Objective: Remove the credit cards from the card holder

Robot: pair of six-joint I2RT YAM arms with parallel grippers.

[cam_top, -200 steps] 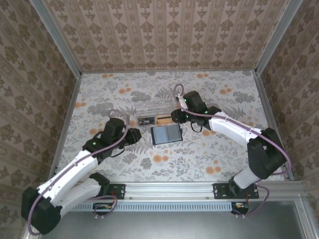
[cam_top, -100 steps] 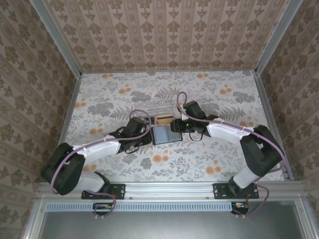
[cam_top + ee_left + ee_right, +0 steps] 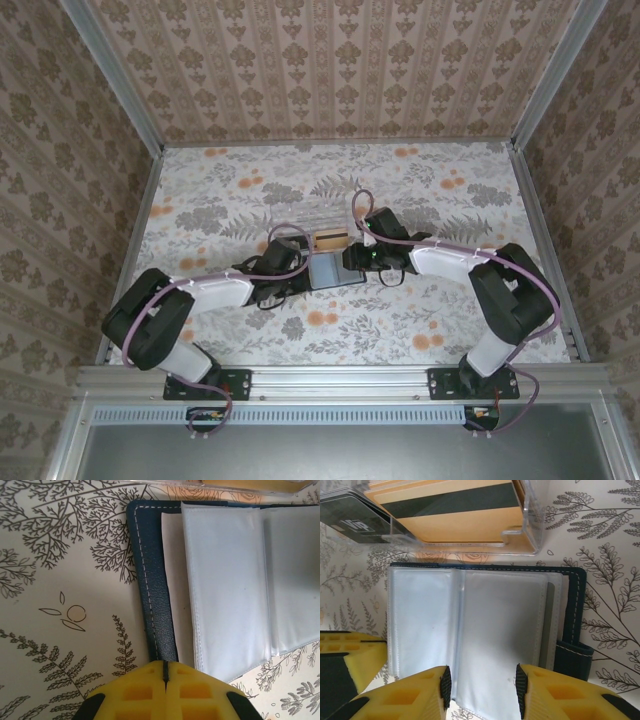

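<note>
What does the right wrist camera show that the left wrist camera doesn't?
Right wrist: a full look into the clear plastic box, which holds an orange-tan card with a dark stripe and a dark card. It also shows the snap tab on the card holder, and the right fingers apart at its near edge.
Left wrist: the left fingers pressed together at the holder's stitched navy edge.
Both: the holder lying open, pale sleeves up, on the floral table.

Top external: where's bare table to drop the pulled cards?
Free: far strip of table behind the clear box, and the near strip between card holder and arm bases. Crowded: centre, where left gripper and right gripper meet over the holder beside the box.
</note>
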